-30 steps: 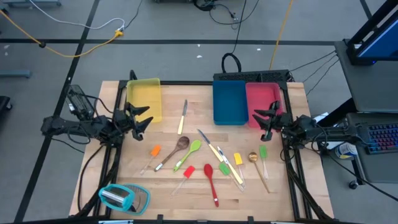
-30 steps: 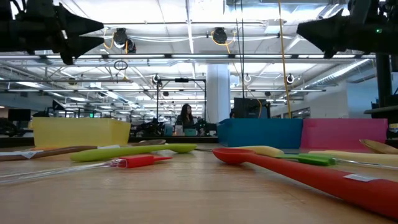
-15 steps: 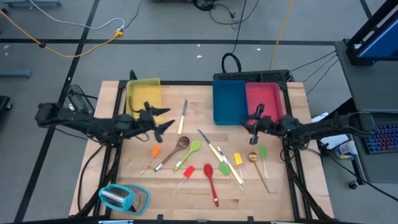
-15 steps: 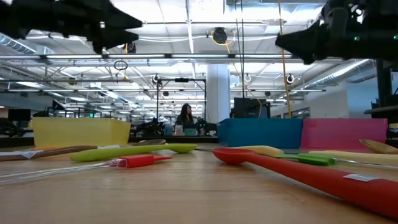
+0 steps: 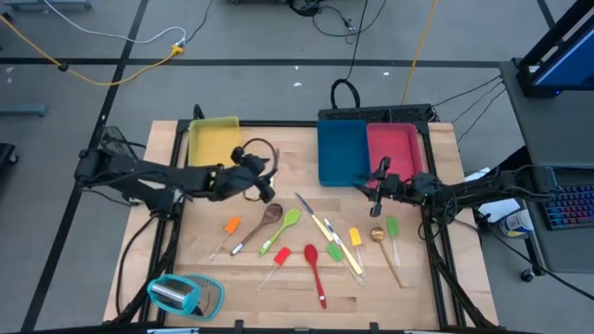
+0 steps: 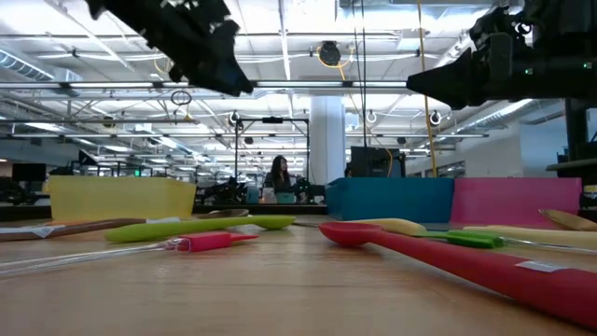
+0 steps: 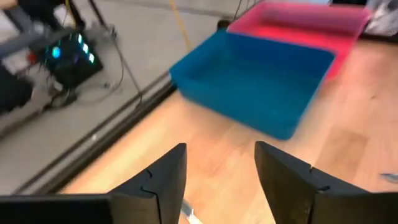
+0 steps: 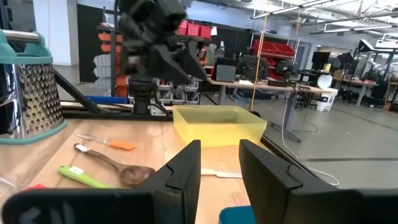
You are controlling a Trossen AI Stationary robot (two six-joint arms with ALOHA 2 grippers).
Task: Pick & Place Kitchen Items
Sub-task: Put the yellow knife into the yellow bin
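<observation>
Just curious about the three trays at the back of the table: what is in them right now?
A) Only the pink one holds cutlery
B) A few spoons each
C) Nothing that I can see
C: from above, the yellow tray, blue tray and pink tray show bare floors; the utensils lie on the table.

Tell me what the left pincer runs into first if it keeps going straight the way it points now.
Probably the blue tray: the left pincer points across bare table straight at the tray's near wall, nothing between. Depth is unclear.
</observation>
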